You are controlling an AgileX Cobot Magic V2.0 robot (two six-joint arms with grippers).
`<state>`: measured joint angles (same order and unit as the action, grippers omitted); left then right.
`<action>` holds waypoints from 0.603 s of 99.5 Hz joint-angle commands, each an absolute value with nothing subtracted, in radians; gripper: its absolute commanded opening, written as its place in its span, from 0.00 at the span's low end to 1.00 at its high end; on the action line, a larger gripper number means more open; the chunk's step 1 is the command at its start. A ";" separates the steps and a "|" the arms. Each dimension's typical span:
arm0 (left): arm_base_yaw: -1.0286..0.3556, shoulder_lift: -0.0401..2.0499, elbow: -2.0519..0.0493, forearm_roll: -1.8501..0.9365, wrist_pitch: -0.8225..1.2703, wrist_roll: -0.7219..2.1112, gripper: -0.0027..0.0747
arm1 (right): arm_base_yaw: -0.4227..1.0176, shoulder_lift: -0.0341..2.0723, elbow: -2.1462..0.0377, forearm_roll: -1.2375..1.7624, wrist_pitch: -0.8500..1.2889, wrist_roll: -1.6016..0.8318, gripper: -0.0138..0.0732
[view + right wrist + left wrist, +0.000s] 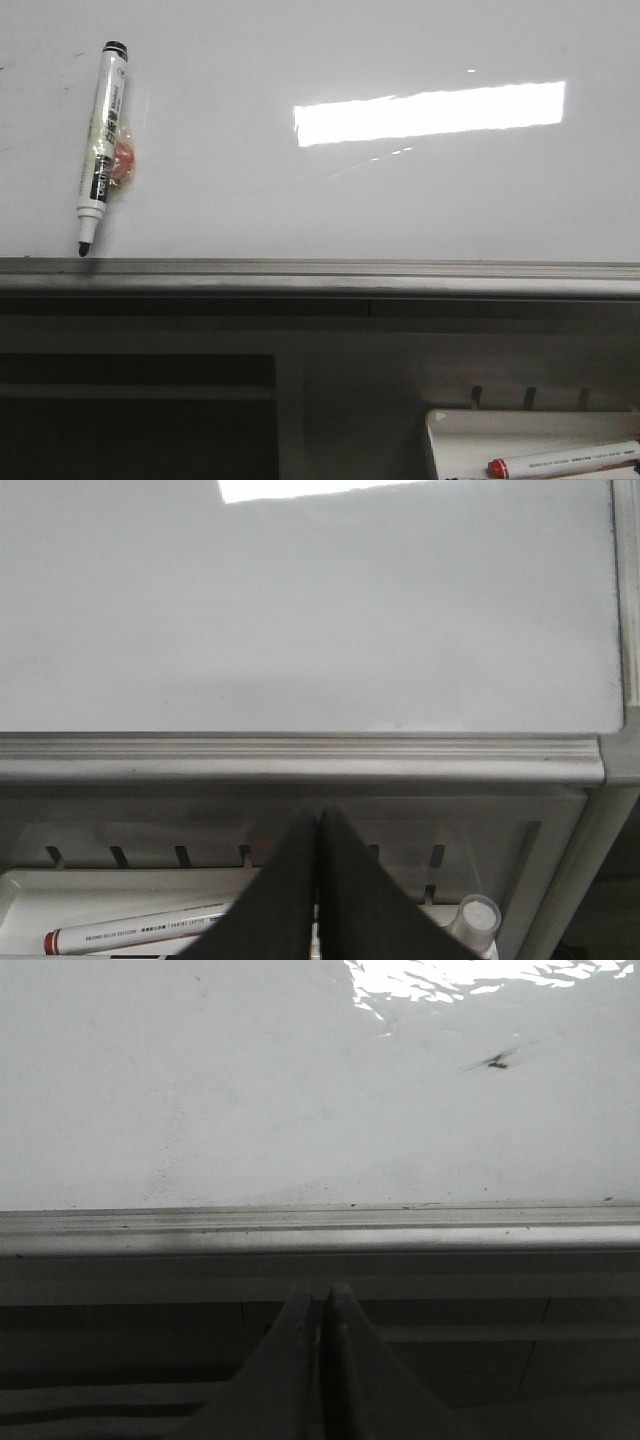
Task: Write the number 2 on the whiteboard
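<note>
The glossy whiteboard [300, 200] fills the upper front view, with a grey metal rail [320, 275] along its lower edge and a bright rectangular light reflection. No number 2 shows on it. A black-capped white marker [100, 145] lies uncapped on the board at the far left, its tip down against the rail. My left gripper [320, 1295] is shut and empty, below the rail [320, 1230]. My right gripper [319, 818] is shut and empty, below the rail [300, 755] near the board's right corner. Neither gripper shows in the front view.
A small white tray [470, 440] sits low at the right, holding a red-capped marker [565, 460]. In the right wrist view the tray [30, 900] also holds that marker [140, 928] and a clear cap [478, 918]. A small dark smudge [497, 1059] marks the board.
</note>
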<state>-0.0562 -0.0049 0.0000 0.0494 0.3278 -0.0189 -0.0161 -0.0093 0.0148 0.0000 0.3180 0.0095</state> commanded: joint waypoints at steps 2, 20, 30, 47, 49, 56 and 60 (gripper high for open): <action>-0.053 -0.031 0.012 0.045 0.255 -0.019 0.01 | -0.022 -0.030 0.040 -0.014 0.299 0.005 0.10; -0.053 -0.031 0.012 0.045 0.255 -0.019 0.01 | -0.022 -0.030 0.040 -0.014 0.299 0.005 0.10; -0.053 -0.031 0.012 0.045 0.255 -0.019 0.01 | -0.022 -0.030 0.040 -0.014 0.299 0.005 0.10; -0.053 -0.031 0.012 0.054 0.255 -0.014 0.01 | -0.022 -0.030 0.040 -0.014 0.299 0.005 0.10; -0.053 -0.031 0.012 0.066 0.255 -0.012 0.01 | -0.022 -0.030 0.040 -0.014 0.299 0.005 0.10; -0.053 -0.031 0.012 0.105 0.255 -0.012 0.01 | -0.022 -0.030 0.040 -0.014 0.299 0.005 0.10; -0.053 -0.031 0.012 0.105 0.255 -0.012 0.01 | -0.022 -0.030 0.040 -0.014 0.299 0.005 0.10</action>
<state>-0.0562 -0.0049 0.0000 0.0854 0.3278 -0.0132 -0.0161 -0.0093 0.0148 0.0000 0.3180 0.0095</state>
